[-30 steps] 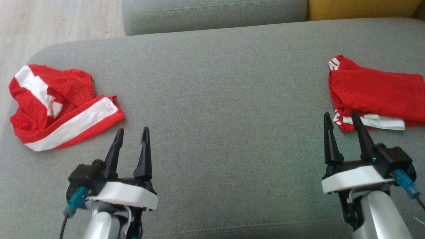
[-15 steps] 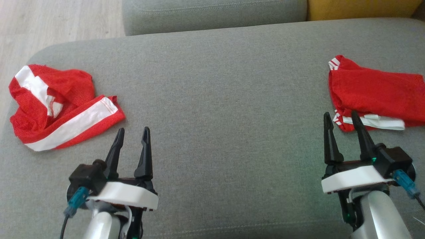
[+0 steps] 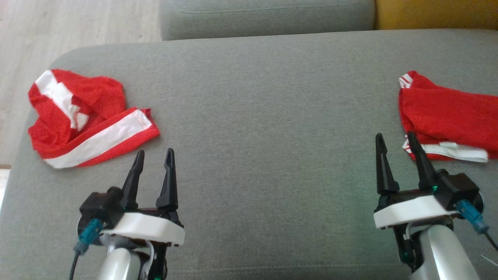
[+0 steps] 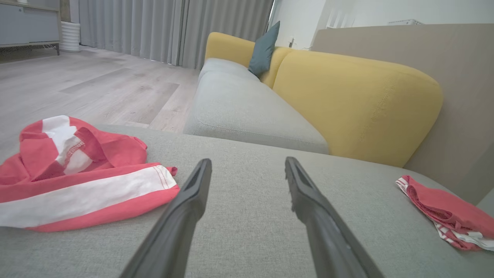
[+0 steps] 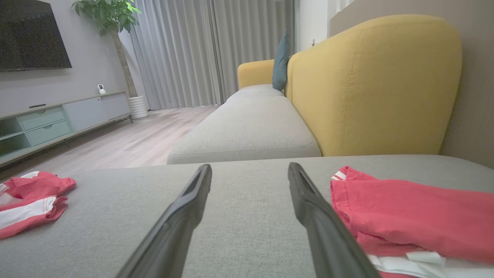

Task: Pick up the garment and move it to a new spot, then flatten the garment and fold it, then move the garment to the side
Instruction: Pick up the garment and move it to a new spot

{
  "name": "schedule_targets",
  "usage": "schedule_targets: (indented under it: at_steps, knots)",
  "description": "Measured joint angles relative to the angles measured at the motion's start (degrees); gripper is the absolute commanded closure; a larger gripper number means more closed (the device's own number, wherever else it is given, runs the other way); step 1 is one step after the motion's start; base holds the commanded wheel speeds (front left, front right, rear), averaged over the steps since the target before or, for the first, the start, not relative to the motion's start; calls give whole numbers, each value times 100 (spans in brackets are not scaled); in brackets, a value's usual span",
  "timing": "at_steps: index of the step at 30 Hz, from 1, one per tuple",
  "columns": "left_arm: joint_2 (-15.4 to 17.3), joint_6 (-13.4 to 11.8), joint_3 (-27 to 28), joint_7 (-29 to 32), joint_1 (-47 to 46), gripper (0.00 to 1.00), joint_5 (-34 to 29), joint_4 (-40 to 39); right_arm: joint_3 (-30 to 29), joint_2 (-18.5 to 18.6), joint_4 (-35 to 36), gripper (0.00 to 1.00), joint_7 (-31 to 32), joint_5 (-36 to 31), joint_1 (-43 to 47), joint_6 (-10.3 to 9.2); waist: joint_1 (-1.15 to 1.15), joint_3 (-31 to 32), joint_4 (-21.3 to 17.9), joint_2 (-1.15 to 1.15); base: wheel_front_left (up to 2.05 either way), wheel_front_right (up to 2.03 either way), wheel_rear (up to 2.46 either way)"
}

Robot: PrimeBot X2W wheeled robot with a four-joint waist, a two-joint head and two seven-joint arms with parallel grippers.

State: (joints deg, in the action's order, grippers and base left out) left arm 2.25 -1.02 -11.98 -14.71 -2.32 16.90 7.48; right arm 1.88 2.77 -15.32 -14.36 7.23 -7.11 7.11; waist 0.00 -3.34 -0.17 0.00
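Note:
A crumpled red garment with broad white stripes [image 3: 87,118] lies at the left end of the grey cushion [image 3: 264,116]; the left wrist view has it [image 4: 77,177] at the left. My left gripper [image 3: 155,153] hovers open just to its near right, nothing between the fingers. A second red garment [image 3: 447,114], folded flat with white trim, rests at the right end, seen close at the right in the right wrist view [image 5: 409,212]. My right gripper [image 3: 395,138] stands open just left of it, empty.
Beyond the cushion runs a grey sofa seat [image 3: 264,17] with a yellow backrest [image 4: 359,104] and a teal pillow [image 4: 264,48]. Wooden floor [image 3: 74,23] lies past the cushion's left edge. A TV unit [image 5: 58,119] and a plant [image 5: 112,15] stand far off.
The whole head picture has shifted slightly right and turned a little clockwise, so the camera moved. Both grippers stay open, and neither garment has shifted on the cushion.

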Motion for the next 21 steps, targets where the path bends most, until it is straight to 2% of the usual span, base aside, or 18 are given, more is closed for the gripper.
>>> schedule_targets:
  at_steps: [9,21]
  knots:
    - [0,-49,100,0,-3,0,100,-1,231,0,-14,0,0,-1,79,0,0,-31,510,0,0,0,0]
    - [0,-57,271,0,-1,0,108,-5,612,0,-97,0,0,23,77,0,0,-30,1427,0,0,0,0]
